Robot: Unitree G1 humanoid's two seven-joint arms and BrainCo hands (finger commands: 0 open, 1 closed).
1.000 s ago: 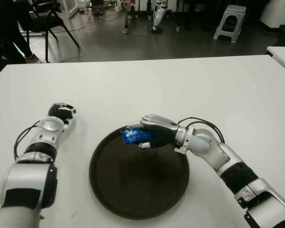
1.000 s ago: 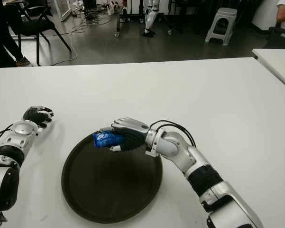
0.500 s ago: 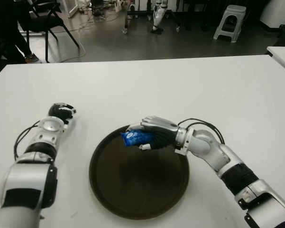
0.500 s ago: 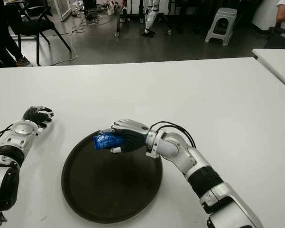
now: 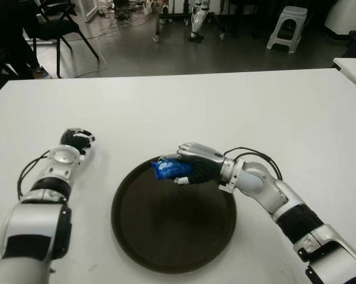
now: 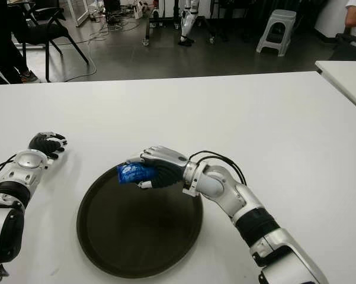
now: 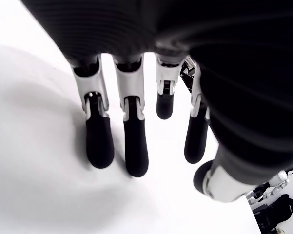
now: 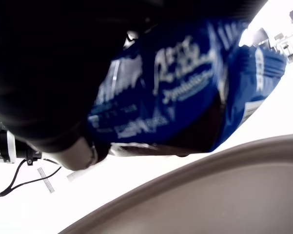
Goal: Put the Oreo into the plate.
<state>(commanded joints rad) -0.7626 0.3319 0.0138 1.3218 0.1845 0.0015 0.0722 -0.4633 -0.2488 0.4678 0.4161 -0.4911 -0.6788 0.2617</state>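
The blue foil Oreo packet (image 8: 185, 92) carries white lettering, visible only in the right wrist view and too blurred to read. The right hand (image 6: 157, 167) has its fingers wrapped around the packet, whose end protrudes past the fingertips. Hand and packet sit over the far rim of the round dark brown plate (image 6: 106, 248), away from the desk's front edge. The eye views show the white desk (image 5: 237, 106) and the left hand (image 5: 76, 141), empty with fingers loosely extended, beside the plate's left side.

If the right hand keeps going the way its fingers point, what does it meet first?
Probably the left hand: the right hand, holding the Oreo pack, points left across the plate's far rim, then over bare table. Height is unclear.
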